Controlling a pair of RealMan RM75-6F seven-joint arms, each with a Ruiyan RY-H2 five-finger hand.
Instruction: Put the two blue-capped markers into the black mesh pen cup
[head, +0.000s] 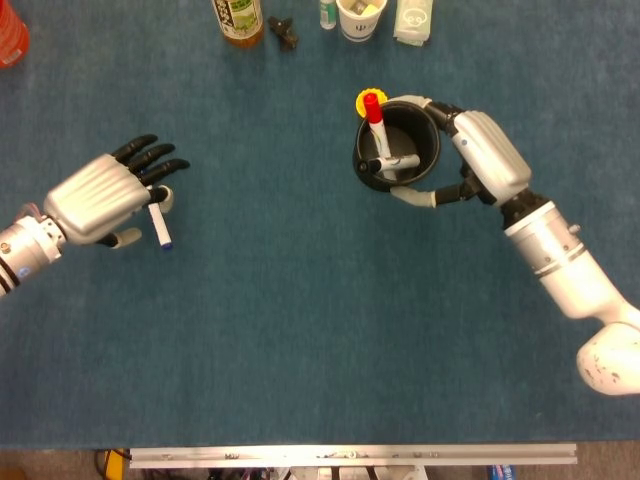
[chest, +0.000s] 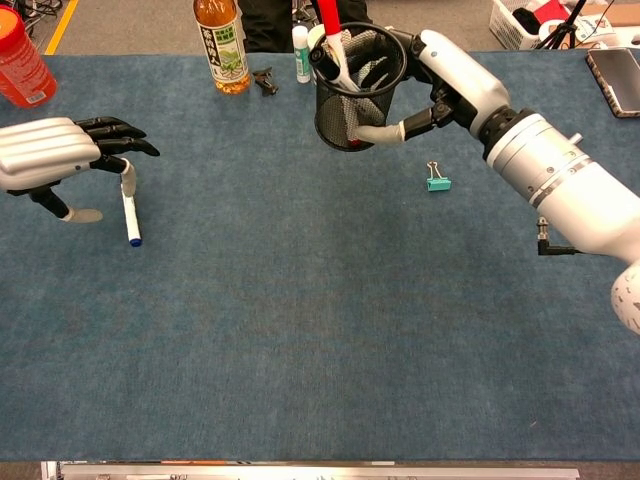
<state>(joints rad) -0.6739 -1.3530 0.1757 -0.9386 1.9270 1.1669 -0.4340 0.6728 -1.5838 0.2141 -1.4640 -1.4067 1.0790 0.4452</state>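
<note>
A white marker (head: 160, 226) (chest: 130, 214) lies on the blue table at the left, its lower tip blue. My left hand (head: 103, 196) (chest: 48, 153) hovers over its upper end with fingers spread, one fingertip (chest: 127, 178) close to the marker, and hides the cap. My right hand (head: 483, 156) (chest: 457, 78) grips the black mesh pen cup (head: 400, 143) (chest: 357, 92) from the right side and holds it off the table. Inside the cup stand a red-capped marker (head: 373, 110) (chest: 328, 18) and a second white marker (head: 392, 162) with a dark end.
At the back edge stand a tea bottle (head: 238, 18) (chest: 222, 45), a small black clip (head: 284, 32) (chest: 264, 80), a white tube (chest: 301, 55) and a paper cup (head: 360, 15). An orange container (chest: 20, 65) is far left. A green binder clip (chest: 437, 182) lies under my right arm.
</note>
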